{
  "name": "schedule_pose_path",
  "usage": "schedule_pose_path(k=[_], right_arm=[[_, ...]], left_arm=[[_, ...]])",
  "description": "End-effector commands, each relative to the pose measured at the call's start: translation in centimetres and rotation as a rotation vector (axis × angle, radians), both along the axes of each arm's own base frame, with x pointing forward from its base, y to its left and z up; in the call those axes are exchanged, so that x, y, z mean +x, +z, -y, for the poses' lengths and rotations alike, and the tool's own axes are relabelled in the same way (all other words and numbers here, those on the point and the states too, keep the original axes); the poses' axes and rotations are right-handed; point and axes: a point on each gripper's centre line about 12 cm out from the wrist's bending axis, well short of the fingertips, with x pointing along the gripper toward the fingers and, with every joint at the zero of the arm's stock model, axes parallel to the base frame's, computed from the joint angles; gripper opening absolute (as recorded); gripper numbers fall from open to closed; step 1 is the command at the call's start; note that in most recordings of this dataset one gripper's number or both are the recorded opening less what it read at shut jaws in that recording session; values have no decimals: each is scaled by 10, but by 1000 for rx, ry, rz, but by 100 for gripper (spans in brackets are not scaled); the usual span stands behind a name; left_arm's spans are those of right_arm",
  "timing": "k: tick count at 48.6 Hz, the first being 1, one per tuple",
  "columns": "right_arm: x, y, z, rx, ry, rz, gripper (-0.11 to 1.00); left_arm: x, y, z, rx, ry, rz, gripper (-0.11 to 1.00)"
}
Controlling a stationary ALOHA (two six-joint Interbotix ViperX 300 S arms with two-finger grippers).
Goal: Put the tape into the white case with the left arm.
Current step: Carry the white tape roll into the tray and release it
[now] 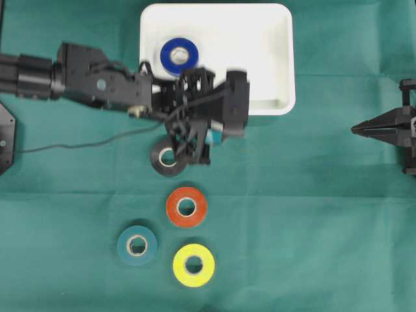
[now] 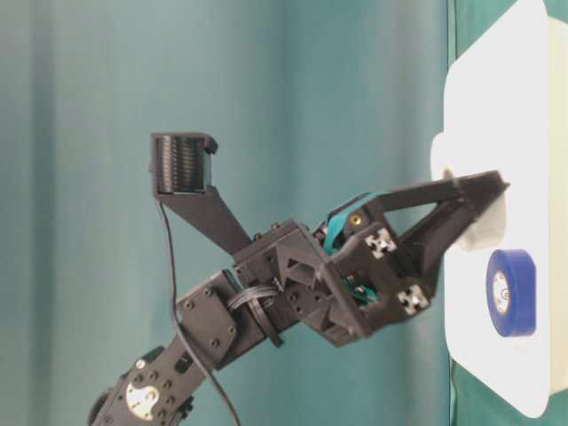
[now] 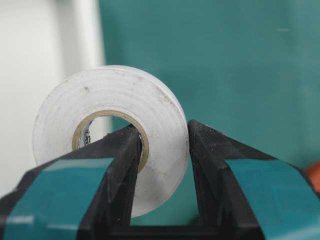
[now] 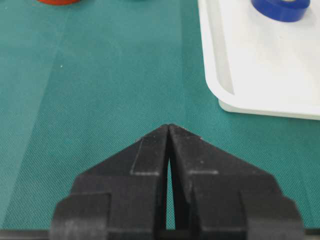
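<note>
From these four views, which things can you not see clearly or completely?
- White tape: hidden in the overhead view beneath the left arm; the wrist view cuts its lower part behind the fingers.
- Black tape: partly covered by the arm overhead.
- White case: its near edge is hidden by the arm; cropped at table level.
- Right gripper: cut off by the overhead frame edge.
</note>
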Motion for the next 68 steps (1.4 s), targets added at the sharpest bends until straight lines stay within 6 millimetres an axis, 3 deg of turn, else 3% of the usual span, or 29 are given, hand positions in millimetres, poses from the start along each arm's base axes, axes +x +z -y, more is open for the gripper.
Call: schedule_pose_path(k=[1, 24, 33, 53, 55, 64, 68], right_arm=[[2, 5, 0, -1, -1, 14, -9], [2, 4, 0, -1, -1, 15, -9], [2, 4, 0, -1, -1, 14, -9], [2, 4, 0, -1, -1, 14, -9], [2, 4, 0, -1, -1, 14, -9], [2, 4, 0, -1, -1, 14, -9], [2, 4, 0, -1, -1, 14, -9]], left_arm=[[1, 21, -15, 17, 19, 56, 28], [5, 4, -91, 87, 103, 44, 28], [9, 2, -102, 88, 124, 45, 28], [6, -7, -102, 104, 98, 20, 28], [6, -9, -102, 106, 94, 15, 33], [6, -7, -102, 110, 89, 18, 86], [5, -5, -101, 111, 88, 21, 84]])
